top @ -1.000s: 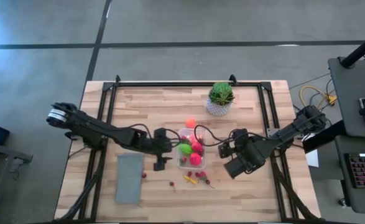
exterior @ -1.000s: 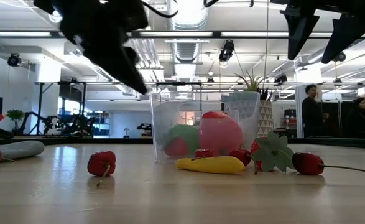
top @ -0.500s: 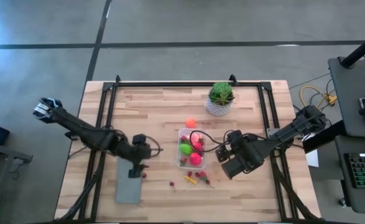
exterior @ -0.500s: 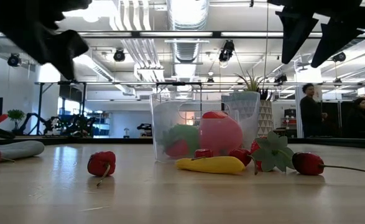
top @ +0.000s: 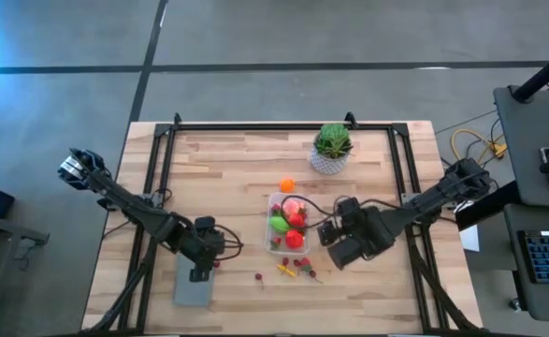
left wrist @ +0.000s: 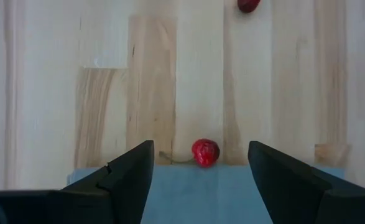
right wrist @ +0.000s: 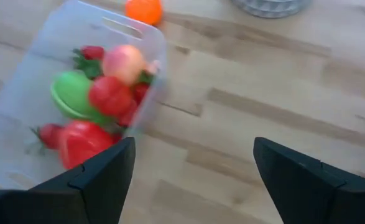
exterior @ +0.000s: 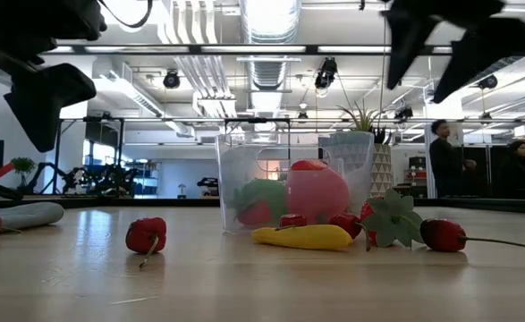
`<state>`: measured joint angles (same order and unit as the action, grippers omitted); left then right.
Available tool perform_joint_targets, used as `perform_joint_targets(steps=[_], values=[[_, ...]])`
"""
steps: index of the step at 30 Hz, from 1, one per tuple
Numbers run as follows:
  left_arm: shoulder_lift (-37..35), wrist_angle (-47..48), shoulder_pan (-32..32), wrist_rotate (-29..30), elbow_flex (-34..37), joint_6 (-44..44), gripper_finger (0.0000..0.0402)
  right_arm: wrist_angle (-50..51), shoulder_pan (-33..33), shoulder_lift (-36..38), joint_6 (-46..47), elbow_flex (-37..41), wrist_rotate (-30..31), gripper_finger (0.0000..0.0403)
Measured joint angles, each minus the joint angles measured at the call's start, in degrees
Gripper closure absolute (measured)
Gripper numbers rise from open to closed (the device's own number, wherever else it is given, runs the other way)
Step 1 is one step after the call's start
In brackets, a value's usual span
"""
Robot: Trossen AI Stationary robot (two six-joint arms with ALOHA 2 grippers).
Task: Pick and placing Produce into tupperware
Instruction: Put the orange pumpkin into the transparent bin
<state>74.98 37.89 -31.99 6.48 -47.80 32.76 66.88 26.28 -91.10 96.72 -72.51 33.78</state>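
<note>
The clear tupperware (top: 287, 225) (exterior: 284, 183) (right wrist: 76, 93) stands on the table, holding green, pink and red produce. Loose produce lies around it: an orange ball (top: 287, 185) (right wrist: 143, 9), a yellow piece (top: 284, 270) (exterior: 302, 236), and red berries (top: 216, 263) (top: 258, 276) (exterior: 146, 234). My left gripper (top: 202, 269) (left wrist: 199, 146) hovers open above the grey rectangle's right edge, with one berry (left wrist: 205, 152) just past its fingertips. My right gripper (top: 332, 248) (right wrist: 194, 142) (exterior: 436, 54) hangs open in the air to the right of the tub.
A flat grey rectangle (top: 191, 284) lies at the table's near left. A green spiky plant in a white pot (top: 331, 148) stands at the far side. A berry with a long stem (exterior: 443, 234) and a green leaf (exterior: 389, 217) lie right of the tub.
My left gripper has swung away from the tub's left side, toward the table's left and near edges, and now hangs over the grey rectangle. My right gripper has edged a little toward the tub. The produce and the tub have stayed put.
</note>
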Motion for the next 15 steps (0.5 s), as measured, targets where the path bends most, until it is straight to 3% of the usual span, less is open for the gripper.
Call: perform_joint_targets(steps=[5,10,15], values=[[-0.8,0.1,0.0,0.0,-0.1,2.8,0.0155,-6.6,-11.9,0.1,-14.4,-0.8,-6.2,0.0089],[-1.6,0.1,0.0,0.0,0.1,3.0,0.0155,-18.5,-27.2,0.1,-30.5,-0.7,-19.1,0.0097],[-1.7,0.0,0.0,0.7,0.1,3.7,0.0155,-29.4,-35.9,-1.0,-35.0,-1.4,-26.9,0.0101]])
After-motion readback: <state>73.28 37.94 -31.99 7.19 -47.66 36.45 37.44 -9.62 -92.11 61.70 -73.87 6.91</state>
